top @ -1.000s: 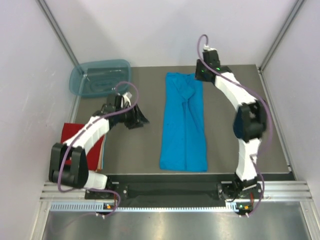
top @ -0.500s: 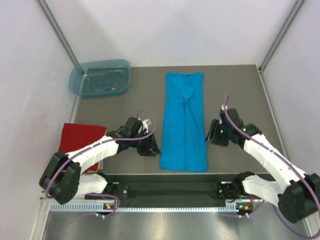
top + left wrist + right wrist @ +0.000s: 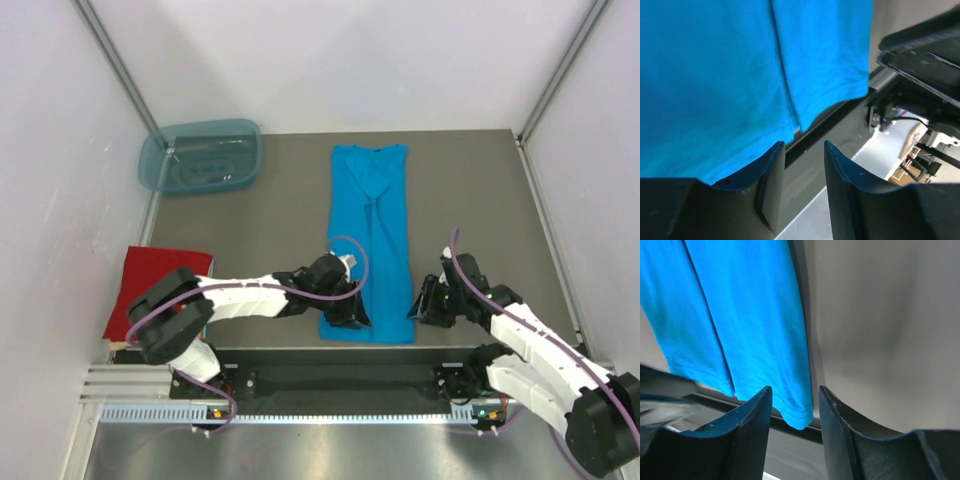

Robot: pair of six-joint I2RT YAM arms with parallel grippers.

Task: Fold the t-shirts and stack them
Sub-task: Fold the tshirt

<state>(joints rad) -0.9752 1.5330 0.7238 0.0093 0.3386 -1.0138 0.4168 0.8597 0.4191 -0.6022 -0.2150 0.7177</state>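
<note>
Grey table (image 3: 250, 240): turquoise t-shirt (image 3: 372, 230) lies mid-table as a long strip.
Left gripper (image 3: 352, 312) and right gripper (image 3: 430, 300), jaws parted, empty, sit over the middle of its near end and at its near right corner respectively, probably to fold it crosswise; red t-shirt (image 3: 160, 275) lies folded far left.

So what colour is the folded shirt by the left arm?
The folded shirt is plain red, clearest in the top external view.

Lab cell (white walls (image 3: 330, 70), aluminium rails (image 3: 560, 378))
</note>
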